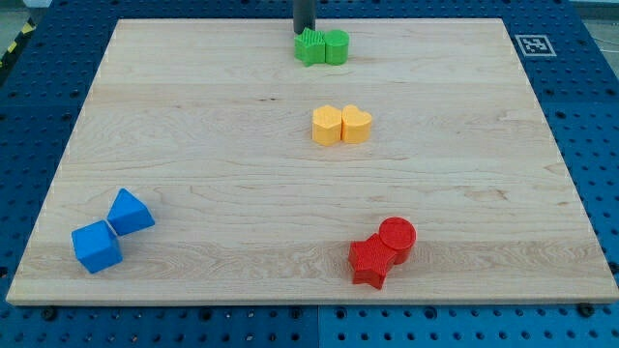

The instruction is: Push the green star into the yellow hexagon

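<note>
Here my tip (304, 30), a plain rod without any end effector, touches the ridged green star (310, 47).

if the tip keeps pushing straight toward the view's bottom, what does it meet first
My tip sits at the top edge of the green star, so the star comes first. Beyond it in that line, roughly, lies the yellow hexagon, though depth is hard to judge.

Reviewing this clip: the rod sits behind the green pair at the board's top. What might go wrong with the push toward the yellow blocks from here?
My tip is right behind the green star, which touches the green round block; that one may get dragged along. The yellow hexagon touches the yellow heart, so contact may shove both. The star could also rotate off my tip and slide past.
</note>
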Controlling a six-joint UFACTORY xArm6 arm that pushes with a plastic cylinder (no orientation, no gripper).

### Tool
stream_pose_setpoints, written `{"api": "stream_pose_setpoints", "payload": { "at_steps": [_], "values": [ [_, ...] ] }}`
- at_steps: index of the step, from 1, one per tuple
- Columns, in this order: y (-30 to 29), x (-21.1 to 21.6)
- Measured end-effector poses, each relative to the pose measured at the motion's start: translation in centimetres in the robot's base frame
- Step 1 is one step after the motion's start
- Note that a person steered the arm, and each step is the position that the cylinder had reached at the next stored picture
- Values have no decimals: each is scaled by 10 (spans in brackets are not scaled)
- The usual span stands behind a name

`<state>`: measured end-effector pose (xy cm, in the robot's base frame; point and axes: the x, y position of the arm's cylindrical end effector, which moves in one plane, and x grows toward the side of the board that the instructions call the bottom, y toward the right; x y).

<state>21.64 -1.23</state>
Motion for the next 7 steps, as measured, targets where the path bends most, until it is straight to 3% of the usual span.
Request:
{"api": "stream_pose_setpoints", "payload": {
  "at_steps": [7],
  "values": [
    [0,41]
  ]
}}
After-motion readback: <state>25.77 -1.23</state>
